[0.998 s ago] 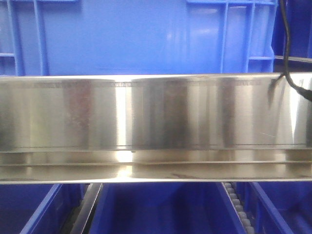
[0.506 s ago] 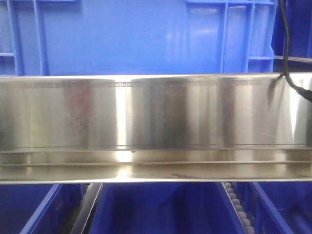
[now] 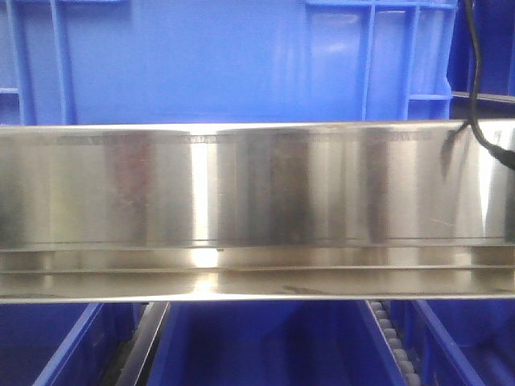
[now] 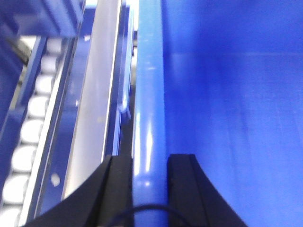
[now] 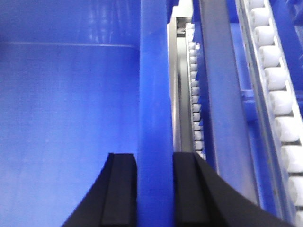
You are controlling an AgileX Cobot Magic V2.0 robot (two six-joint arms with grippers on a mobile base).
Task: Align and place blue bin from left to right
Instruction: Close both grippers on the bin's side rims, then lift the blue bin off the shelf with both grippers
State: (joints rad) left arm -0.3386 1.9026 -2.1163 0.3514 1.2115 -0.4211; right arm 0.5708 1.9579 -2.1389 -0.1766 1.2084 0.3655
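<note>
Shelving of white cylindrical rollers (image 5: 279, 94) runs beside the right end effector (image 5: 155, 161). It and the left end effector (image 4: 149, 161) each pinch a rim of the large medium-blue rectangular plastic bin (image 3: 201, 60); best shifted level, both together.

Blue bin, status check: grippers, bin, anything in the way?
Left gripper shut on blue bin rim. Right gripper shut on opposite rim. Steel rail crosses in front; roller tracks beside both walls.

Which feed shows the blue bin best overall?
The front-facing view: the blue bin shows its broad side panel and ribbed posts above the steel rail. Each wrist view shows only a stretch of rim between the jaws, plus inner wall.
</note>
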